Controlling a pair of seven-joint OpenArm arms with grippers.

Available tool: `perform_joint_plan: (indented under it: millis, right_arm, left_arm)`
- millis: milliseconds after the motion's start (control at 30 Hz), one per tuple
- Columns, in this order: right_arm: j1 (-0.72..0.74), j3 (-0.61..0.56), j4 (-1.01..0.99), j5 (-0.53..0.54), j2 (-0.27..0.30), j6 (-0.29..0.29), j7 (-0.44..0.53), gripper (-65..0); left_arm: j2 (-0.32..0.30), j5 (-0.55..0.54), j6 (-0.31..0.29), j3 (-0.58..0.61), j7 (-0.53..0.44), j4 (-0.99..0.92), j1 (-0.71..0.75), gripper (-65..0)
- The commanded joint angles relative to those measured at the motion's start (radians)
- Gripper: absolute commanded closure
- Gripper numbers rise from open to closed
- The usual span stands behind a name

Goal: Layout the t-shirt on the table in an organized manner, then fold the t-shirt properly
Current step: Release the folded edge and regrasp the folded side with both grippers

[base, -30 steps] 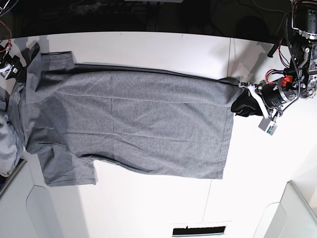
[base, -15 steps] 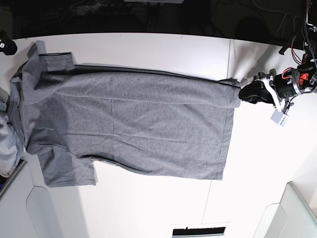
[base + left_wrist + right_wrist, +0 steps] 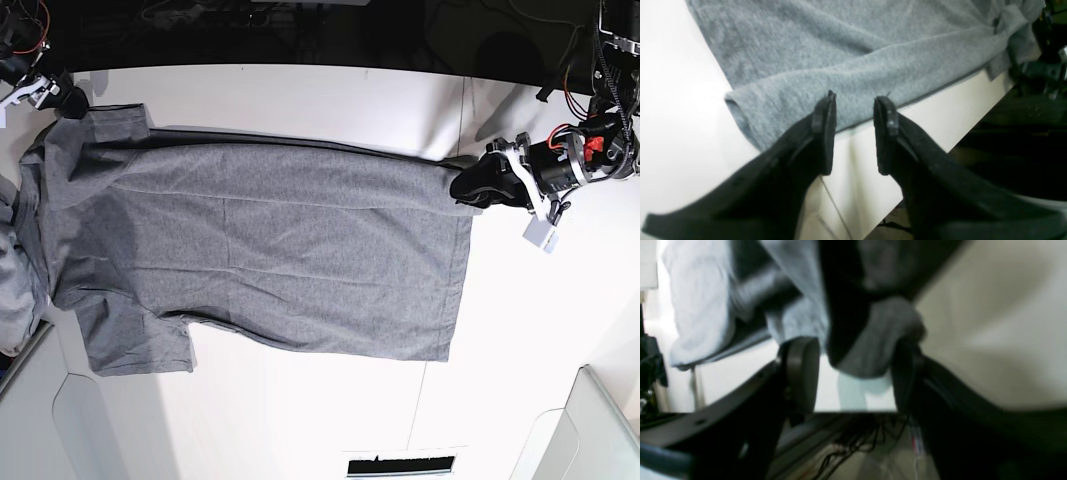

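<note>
Lying flat and spread across the white bench (image 3: 300, 420), the shirt (image 3: 260, 255) has its collar end toward 9 o'clock and its hem toward 3 o'clock in the base view. One sleeve points to 6 o'clock, the other lies near the far edge at 10 o'clock. The left jaws (image 3: 470, 187) sit at the hem's upper corner, at 3 o'clock; in the wrist view (image 3: 853, 100) they stand partly apart with nothing between them, the tips just above the folded hem edge near the bench rim. The right jaws (image 3: 62, 97) are at the sleeve at 10 o'clock; their own view (image 3: 853, 373) is blurred, showing them wide apart with a bunch of grey cloth hanging between them; whether it touches either one I cannot tell.
</note>
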Motion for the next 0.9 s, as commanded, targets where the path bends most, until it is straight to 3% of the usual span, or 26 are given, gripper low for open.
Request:
perform_joint_plan:
  millis: [0,167,333,500,700,867]
  right_arm:
    - [-0.003,0.0,0.007,-0.033,0.01,-0.008,-0.002,-34.5]
    - [0.012,-0.014,0.007,-0.033,0.006,-0.009,0.002,-31.5]
    - [0.027,-0.014,0.007,-0.054,0.006,-0.011,0.01,0.0]
    - [0.029,-0.014,0.021,-0.021,0.006,-0.006,-0.032,0.0]
    - [0.011,-0.014,0.109,0.217,0.006,0.027,-0.246,0.0]
    - [0.024,-0.014,0.225,0.209,0.006,0.027,-0.206,0.0]
  left_arm:
    - [-0.017,-0.019,-0.009,-0.008,-0.018,0.015,-0.006,-22.0]
    - [-0.017,-0.021,-0.009,-0.008,-0.019,0.015,-0.006,-22.0]
    - [-0.016,-0.02,-0.009,-0.008,-0.018,0.015,-0.006,-22.0]
    - [-0.018,-0.021,-0.009,-0.008,-0.018,0.016,-0.006,-21.9]
    - [-0.032,-0.016,-0.009,-0.008,-0.018,0.056,-0.006,-21.9]
    - [-0.056,-0.016,-0.009,-0.01,-0.019,0.077,-0.011,-21.9]
